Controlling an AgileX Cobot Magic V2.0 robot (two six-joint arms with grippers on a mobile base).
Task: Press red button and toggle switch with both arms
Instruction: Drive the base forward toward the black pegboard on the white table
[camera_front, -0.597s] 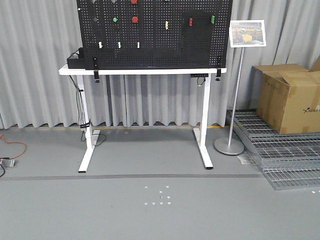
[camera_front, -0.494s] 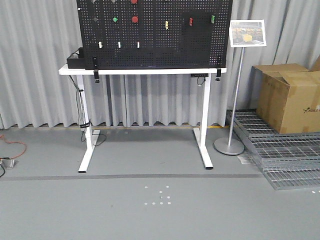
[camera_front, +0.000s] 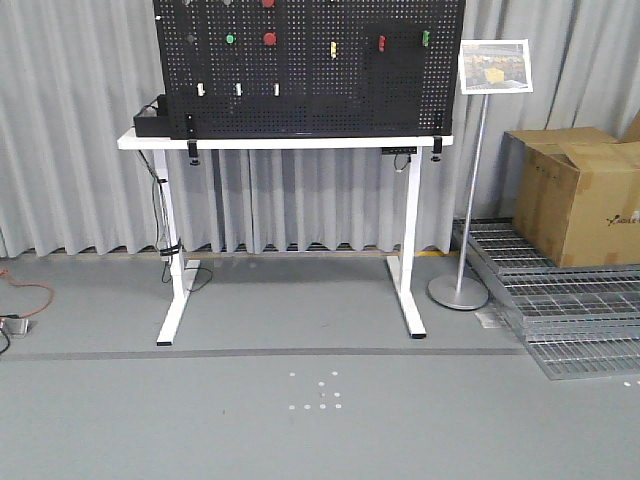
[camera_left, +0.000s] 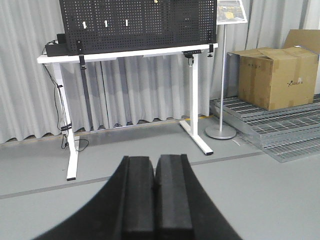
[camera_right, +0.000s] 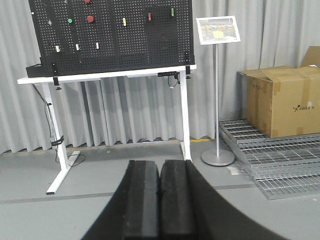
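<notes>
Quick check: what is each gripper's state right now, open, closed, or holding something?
Left gripper: closed, holding nothing.
Right gripper: closed, holding nothing.

1. Right gripper (camera_right: 159, 170) poking in at the bottom, dark fingers pressed flat together.
2. Well beyond it, a white table (camera_right: 107, 77) carrying a black pegboard (camera_right: 110, 55) almost from left edge to right edge.
3. Red button (camera_right: 90, 19) near the pegboard's top left corner, green button (camera_right: 70, 21) just left of it.
4. Yellow switch (camera_right: 124, 22), red switch (camera_right: 149, 16) and green switch (camera_right: 173, 11) stepping up toward the top right corner.
5. Sign stand (camera_right: 217, 100) and cardboard box (camera_right: 282, 100) off past the table's right edge.
</notes>
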